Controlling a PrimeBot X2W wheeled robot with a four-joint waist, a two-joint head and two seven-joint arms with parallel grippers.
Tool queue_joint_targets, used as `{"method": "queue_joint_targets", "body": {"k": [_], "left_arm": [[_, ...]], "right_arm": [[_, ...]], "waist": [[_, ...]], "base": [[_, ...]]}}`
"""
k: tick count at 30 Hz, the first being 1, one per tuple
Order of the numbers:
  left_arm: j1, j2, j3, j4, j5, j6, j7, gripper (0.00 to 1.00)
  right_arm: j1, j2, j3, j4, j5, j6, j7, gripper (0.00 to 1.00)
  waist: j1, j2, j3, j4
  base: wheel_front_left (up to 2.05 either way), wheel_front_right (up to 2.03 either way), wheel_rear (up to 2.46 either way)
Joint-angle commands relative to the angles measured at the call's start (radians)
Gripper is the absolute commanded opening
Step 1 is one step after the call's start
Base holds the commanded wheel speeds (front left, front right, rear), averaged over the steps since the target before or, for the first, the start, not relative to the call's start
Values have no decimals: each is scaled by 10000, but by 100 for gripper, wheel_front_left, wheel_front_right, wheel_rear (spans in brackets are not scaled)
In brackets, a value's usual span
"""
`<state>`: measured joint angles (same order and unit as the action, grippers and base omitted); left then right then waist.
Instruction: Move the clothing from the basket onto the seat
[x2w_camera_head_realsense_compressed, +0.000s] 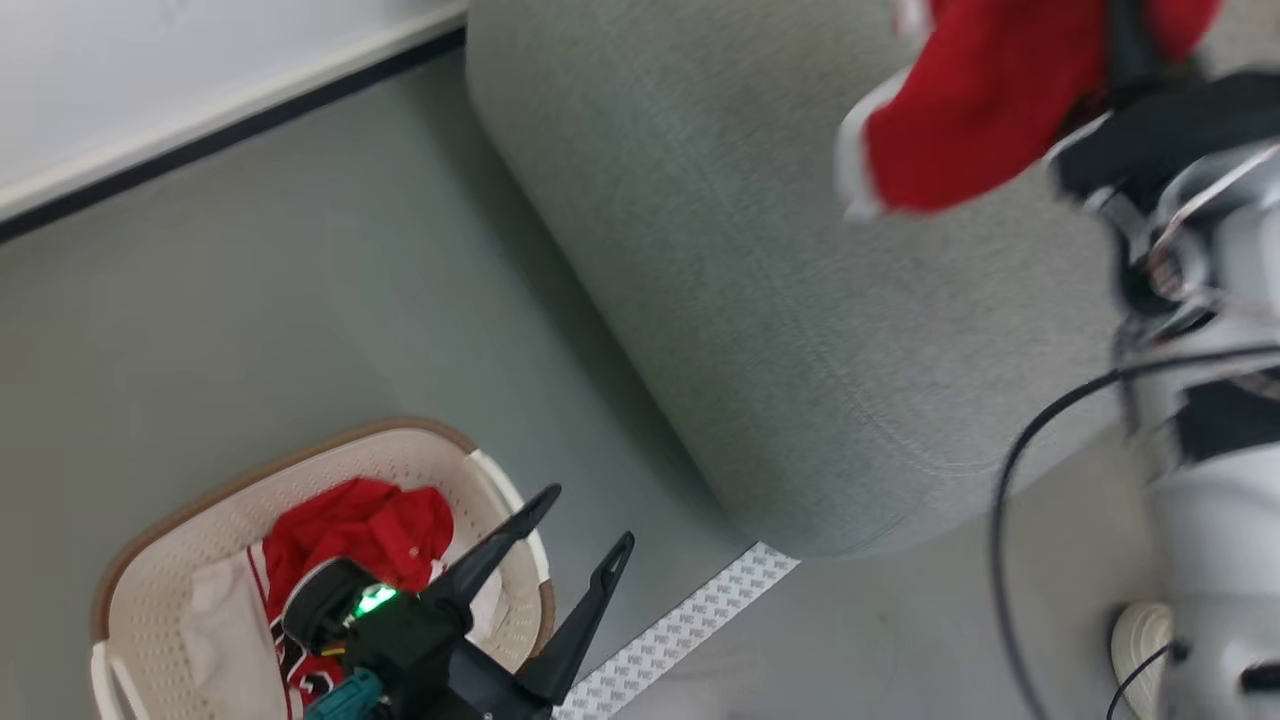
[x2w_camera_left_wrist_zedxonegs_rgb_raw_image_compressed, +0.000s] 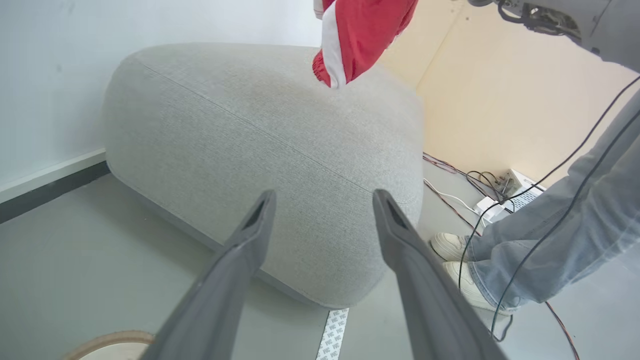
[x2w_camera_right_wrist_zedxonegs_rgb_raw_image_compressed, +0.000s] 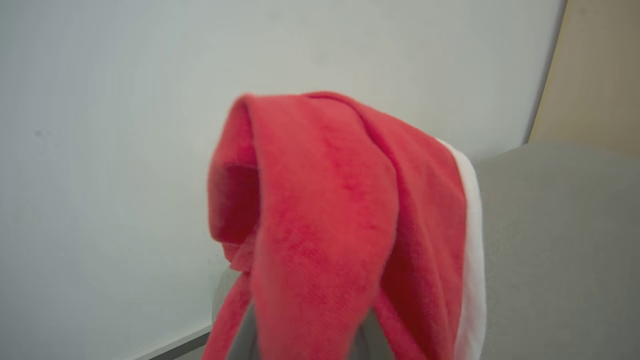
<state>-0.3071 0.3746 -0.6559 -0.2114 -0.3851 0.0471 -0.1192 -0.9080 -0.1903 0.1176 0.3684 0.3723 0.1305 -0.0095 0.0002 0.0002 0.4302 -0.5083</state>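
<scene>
Upholstery in light grey took up most of what we saw: the seat (x2w_camera_head_realsense_compressed: 760, 300), a big rounded couch cushion with a seam near its lower edge, stood on the pale floor (x2w_camera_head_realsense_compressed: 250, 320) close to a white wall (x2w_camera_left_wrist_zedxonegs_rgb_raw_image_compressed: 60, 75). A person (x2w_camera_left_wrist_zedxonegs_rgb_raw_image_compressed: 550, 235) in blue jeans and pale shoes (x2w_camera_left_wrist_zedxonegs_rgb_raw_image_compressed: 450, 245) stood just beside its near corner, cables (x2w_camera_left_wrist_zedxonegs_rgb_raw_image_compressed: 465, 175) trailing by their feet. At the lower left of the head view sat the basket (x2w_camera_head_realsense_compressed: 150, 560), cream and perforated with a brown rim; inside it we found red clothing (x2w_camera_head_realsense_compressed: 360, 530) bunched with white fabric, dark lettering showing on one piece. A second red garment (x2w_camera_head_realsense_compressed: 960, 110) with white trim hung in the air above the seat, pinched in the closed right gripper (x2w_camera_head_realsense_compressed: 1132, 55), whose fingers the cloth draped over in the right wrist view. The left gripper (x2w_camera_head_realsense_compressed: 588, 516) hovered over the basket's right rim, its two dark fingers spread wide and holding nothing. A strip of patterned white tape (x2w_camera_head_realsense_compressed: 690, 625) lay on the floor between basket and seat.
</scene>
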Motion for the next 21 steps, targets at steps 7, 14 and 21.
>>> {"method": "queue_joint_targets", "body": {"k": [7,14,21], "left_arm": [[-253,212,48,-638,377,80,-183,100],[126,124,-329,-932,375,34,-459,100],[347,151,-553,-1248,523,115,-481,100]], "right_arm": [[-2438,-1491,-1320,1668,-478,4,-347,0],[-3395,-2694,-2375,2976,-935,2,-889,0],[-3037,-3275,-3469,4480,-1022,2,-1629,64]], "waist": [[-2,-2,1862,1894],[-2,-2,2328,2842],[-2,-2,2512,3422]], "base": [[0,0,0],[0,0,0],[0,0,0]]}}
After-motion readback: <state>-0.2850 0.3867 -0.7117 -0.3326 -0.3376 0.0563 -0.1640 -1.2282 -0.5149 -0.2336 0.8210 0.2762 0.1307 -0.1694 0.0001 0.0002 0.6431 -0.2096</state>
